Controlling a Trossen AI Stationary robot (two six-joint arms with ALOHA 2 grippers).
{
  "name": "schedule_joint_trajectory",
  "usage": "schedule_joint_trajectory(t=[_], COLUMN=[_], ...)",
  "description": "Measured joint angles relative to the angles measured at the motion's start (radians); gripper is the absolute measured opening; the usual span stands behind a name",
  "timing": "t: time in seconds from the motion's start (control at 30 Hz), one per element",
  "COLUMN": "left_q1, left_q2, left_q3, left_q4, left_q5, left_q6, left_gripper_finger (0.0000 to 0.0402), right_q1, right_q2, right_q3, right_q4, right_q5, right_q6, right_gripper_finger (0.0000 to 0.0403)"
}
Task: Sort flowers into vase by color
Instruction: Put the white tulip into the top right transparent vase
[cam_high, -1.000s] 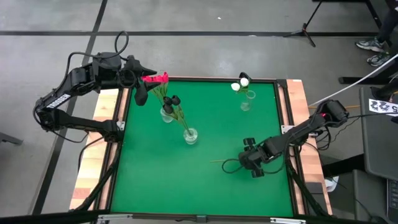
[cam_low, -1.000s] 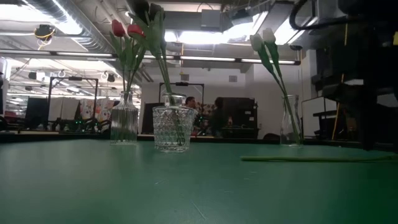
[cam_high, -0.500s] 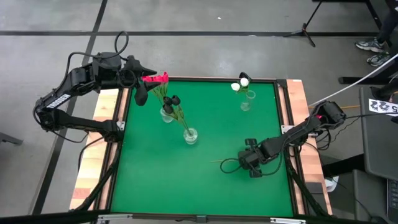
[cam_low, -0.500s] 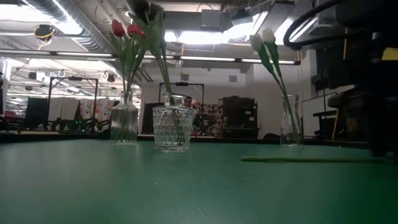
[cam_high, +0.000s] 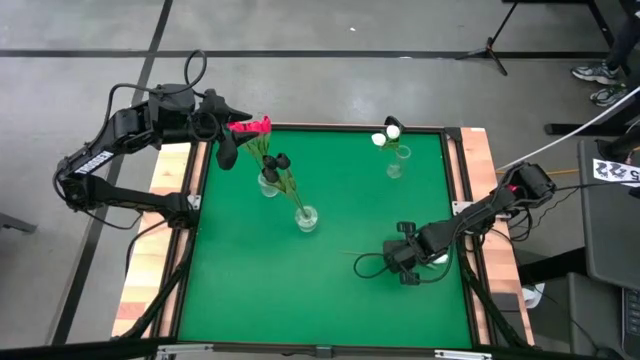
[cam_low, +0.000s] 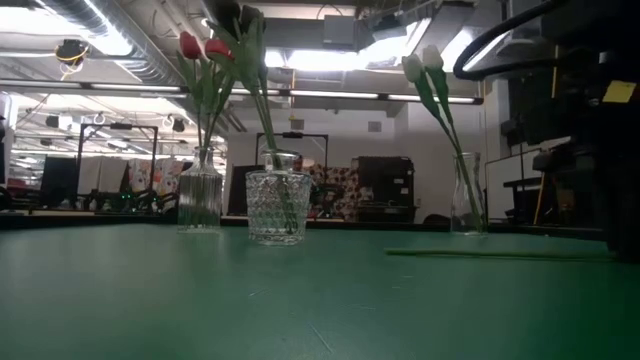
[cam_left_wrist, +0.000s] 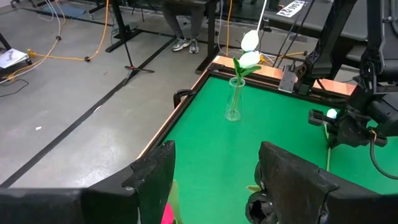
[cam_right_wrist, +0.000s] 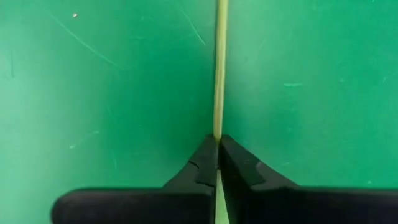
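A loose flower's thin green stem (cam_high: 358, 256) lies flat on the green table, and my right gripper (cam_high: 400, 262) is shut on it near the right edge; its white head shows beside the gripper. Red flowers (cam_high: 255, 126) stand in a ribbed vase (cam_low: 200, 196). Dark-headed flowers (cam_high: 281, 160) stand in a cut glass (cam_low: 278, 206), and white flowers (cam_high: 387, 133) in a slim vase (cam_low: 466, 196). My left gripper (cam_left_wrist: 214, 180) hangs open above the far left corner, beside the red heads, touching nothing. My right gripper (cam_right_wrist: 217, 142) pinches the stem (cam_right_wrist: 217, 121) between its two fingertips, one on each side. The fingers come from above, pointing down at the table. The stem lies level on the table (cam_right_wrist: 124, 93), running on past the fingertips to its free end (cam_high: 345, 255).
The three vases stand in the table's far half, two at the left and one at the far right (cam_high: 397, 160). A raised black rim (cam_high: 465, 200) runs round the green top. The near left of the table (cam_high: 250, 290) is bare green.
My right gripper has shut on the stem lying on the table. The stem stays flat on the table. My left arm has kept still.
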Motion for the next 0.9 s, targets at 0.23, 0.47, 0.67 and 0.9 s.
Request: schedule_joint_trajectory(t=[0.23,0.47,0.67,0.9], left_q1=[0.000,0.000,0.000,0.000], left_q2=[0.000,0.000,0.000,0.000], left_q3=[0.000,0.000,0.000,0.000], left_q4=[0.000,0.000,0.000,0.000], left_q5=[0.000,0.000,0.000,0.000], left_q6=[0.023,0.027,0.027,0.027], left_gripper_finger=[0.0230,0.0230,0.0230,0.0230], right_q1=[-0.005,-0.087,-0.195,-0.305], right_q2=[0.004,0.003,0.002,0.001], right_q3=[0.085,0.289,0.547,0.720], right_q4=[-0.046,-0.158,-0.437,-0.850], right_q5=[0.037,0.103,0.227,0.382], right_q6=[-0.054,-0.308,-0.590,-0.877], right_gripper_finger=[0.0004,0.0003,0.0001,0.0001])
